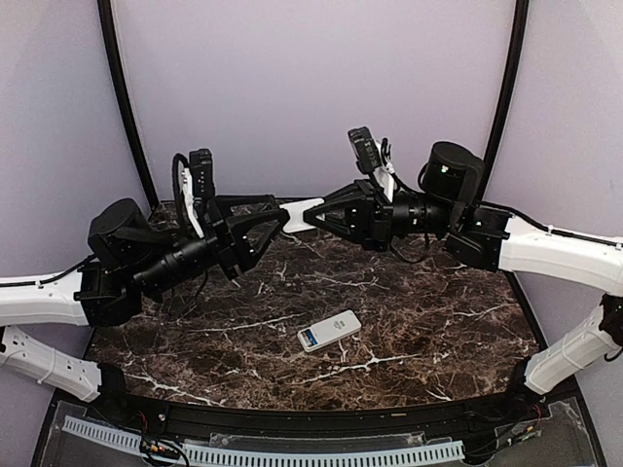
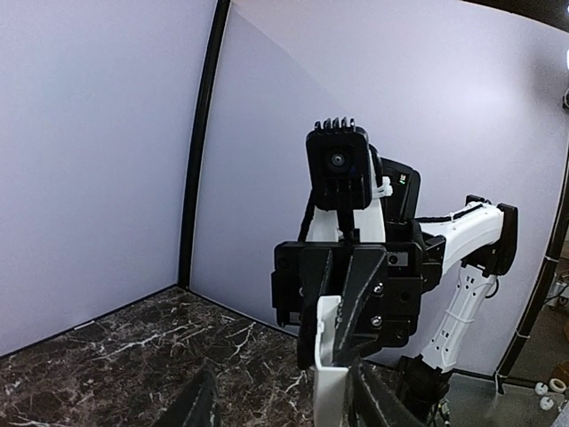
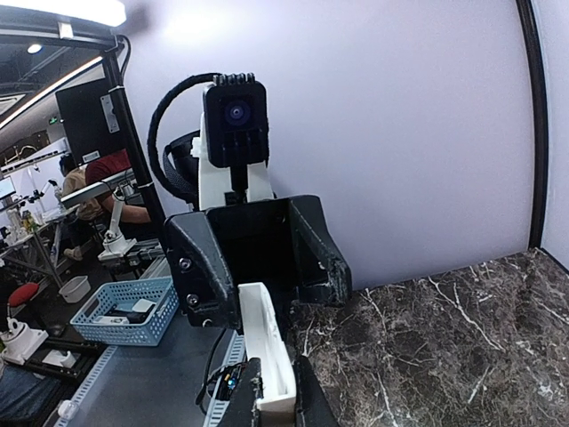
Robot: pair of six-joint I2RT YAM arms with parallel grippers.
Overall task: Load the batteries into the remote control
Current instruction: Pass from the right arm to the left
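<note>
The white hollow plastic piece (image 1: 303, 211), pinched tight by the right end effector (image 1: 319, 214), is held securely though the left end effector (image 1: 284, 222) stands open around it; the slim white rectangular plastic remote control (image 1: 329, 331) lies well below both.

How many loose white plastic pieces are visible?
2. A white rectangular handset lies on the marble table; a white plastic piece is between the right gripper and left gripper. Others may be hidden.

White piece (image 3: 265, 349), lower end off-frame
</note>
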